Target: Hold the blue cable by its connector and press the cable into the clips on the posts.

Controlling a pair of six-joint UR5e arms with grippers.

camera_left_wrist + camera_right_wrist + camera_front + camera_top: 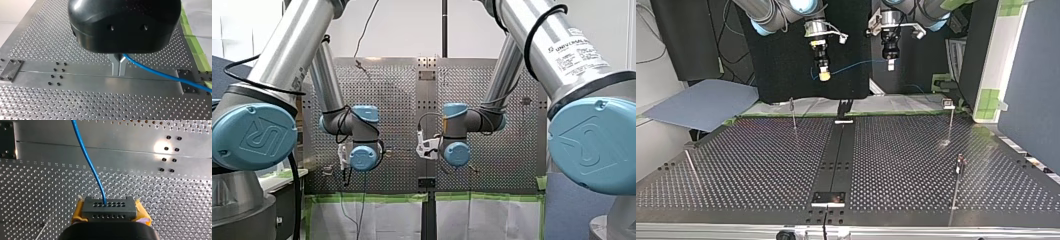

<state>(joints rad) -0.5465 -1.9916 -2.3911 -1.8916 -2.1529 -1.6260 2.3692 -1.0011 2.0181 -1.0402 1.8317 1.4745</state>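
Left gripper [890, 65], right gripper [824, 76] — raised, holding blue cable [88, 162]

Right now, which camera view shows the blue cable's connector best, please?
The right wrist view: the connector sits large between my right tool's yellow pads, cable entering its holed face. The top view shows it too small, the left wrist view only cable, the front view nothing.

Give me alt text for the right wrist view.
My right gripper clamps a dark connector between yellow pads; the blue cable runs from it ahead over the perforated table.
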